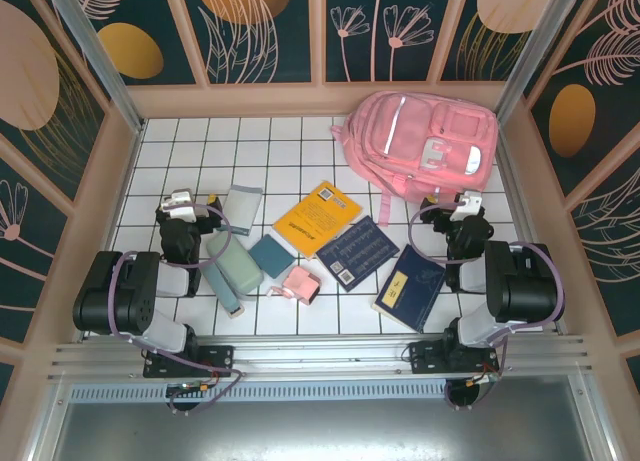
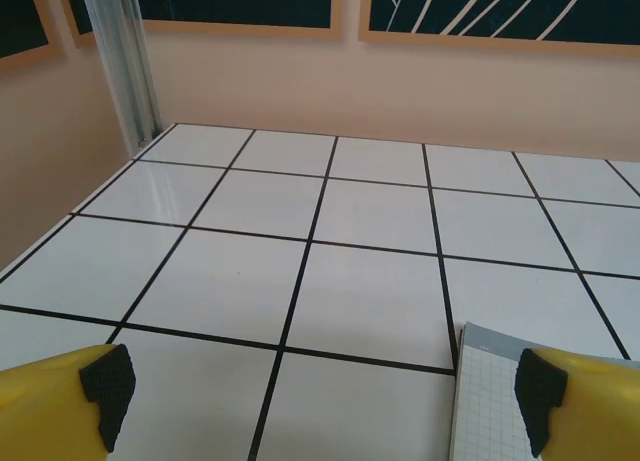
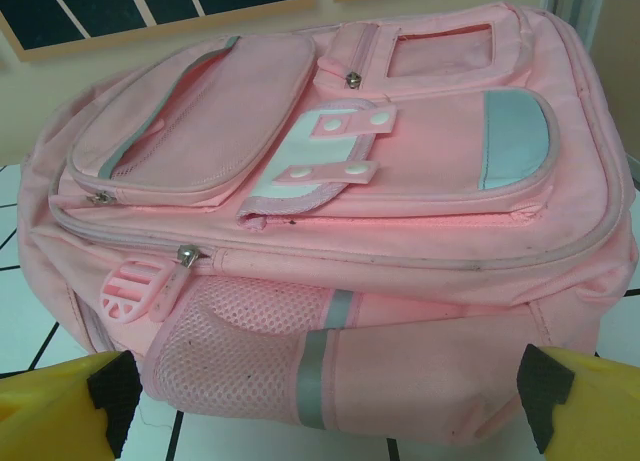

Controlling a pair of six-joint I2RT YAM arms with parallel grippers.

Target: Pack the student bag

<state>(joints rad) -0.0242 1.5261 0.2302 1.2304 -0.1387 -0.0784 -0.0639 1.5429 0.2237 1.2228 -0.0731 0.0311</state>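
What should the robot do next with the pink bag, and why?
Probably reach the open right hand forward to the zipper pull on the student bag. The bag looks zipped shut, it sits right before that hand, and the yellow book lies outside.

Print shows on the yellow book (image 1: 317,217), the middle blue book (image 1: 357,253) and the right blue book (image 1: 410,288), all too small to read.
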